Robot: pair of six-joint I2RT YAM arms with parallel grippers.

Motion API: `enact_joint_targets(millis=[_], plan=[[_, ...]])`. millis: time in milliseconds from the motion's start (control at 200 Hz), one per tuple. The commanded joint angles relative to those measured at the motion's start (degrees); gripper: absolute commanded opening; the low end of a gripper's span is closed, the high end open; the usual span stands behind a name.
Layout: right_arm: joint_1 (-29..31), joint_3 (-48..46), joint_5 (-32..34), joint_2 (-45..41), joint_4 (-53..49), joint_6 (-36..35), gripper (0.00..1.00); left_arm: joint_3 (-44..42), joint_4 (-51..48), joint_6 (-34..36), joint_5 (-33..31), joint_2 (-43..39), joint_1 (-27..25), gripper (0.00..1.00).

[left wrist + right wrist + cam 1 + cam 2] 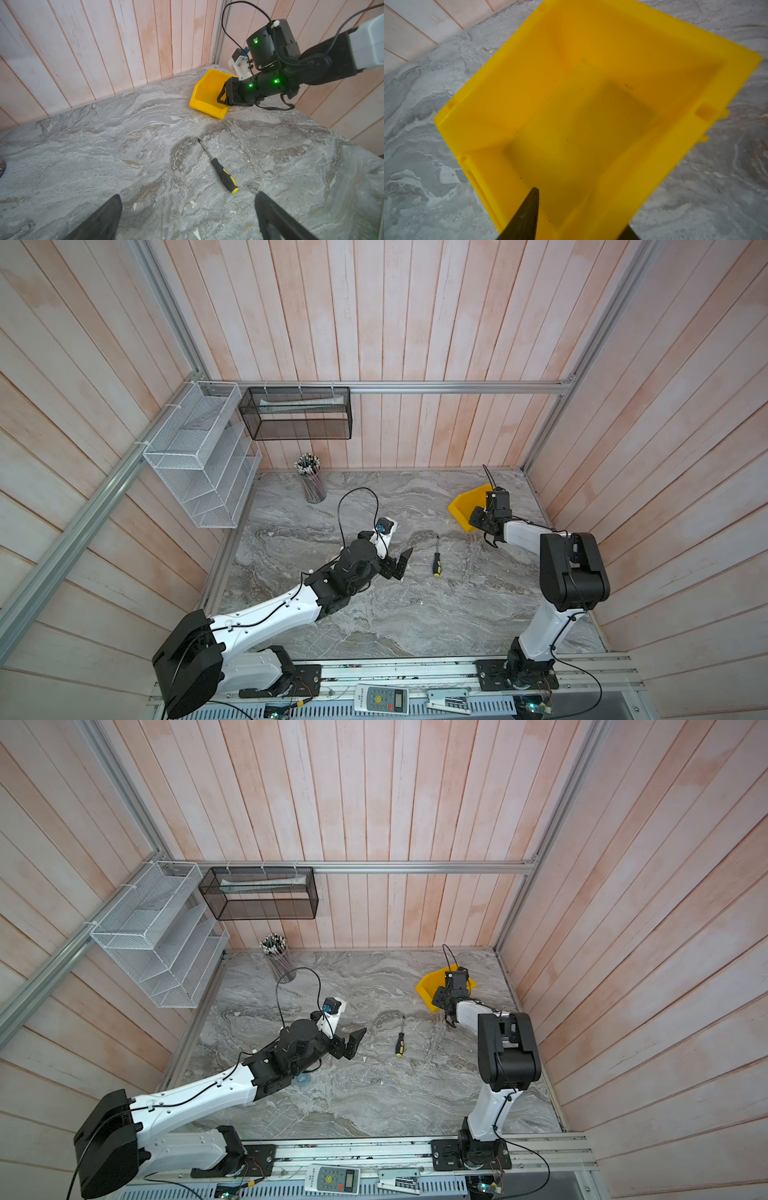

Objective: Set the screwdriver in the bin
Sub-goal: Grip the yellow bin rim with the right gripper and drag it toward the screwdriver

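early in the task, with no part done. left to do: gripping the screwdriver point(436, 560), lifting it, carrying it over and dropping it into the bin point(460, 506). found flat on the worktop point(374, 614) between the two arms, well apart from the bin. aligned nearly front to back in both top views, tip toward the back wall, yellow butt toward the robot. near its handle, wide open and empty: the left end effector point(188, 199). straddling the bin's low front wall, partly spread: the right end effector point(222, 97); cannot tell whether clamped on it.
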Motion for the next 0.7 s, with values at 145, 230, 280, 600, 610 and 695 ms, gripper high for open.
enact_joint_targets(millis=[145,230,280,600,610,695], plan=[[2.27,6.64,4.06,5.39,-4.27,-3.67,0.28,-2.93,-0.36,-1.56,-1.34,-2.53,0.64,1.00],[4.12,8.80,5.34,6.68,-5.19,-5.22,0.21,-3.30,-0.32,-2.15,-1.02,-2.86,0.98,1.00],[5.25,9.99,6.20,7.34,-5.45,-5.93,0.18,-3.56,-0.42,-2.42,-0.93,-3.18,1.09,1.00],[14.81,21.56,8.82,13.58,-9.77,-14.01,0.10,-8.56,1.07,-5.40,-0.46,-7.61,3.74,1.00],[15.17,21.86,8.83,13.76,-9.75,-14.26,0.10,-8.68,1.08,-5.55,-0.31,-7.74,3.91,1.00],[18.07,23.70,8.58,14.83,-9.51,-16.74,0.10,-9.43,0.53,-6.52,0.47,-8.82,5.17,1.00]])
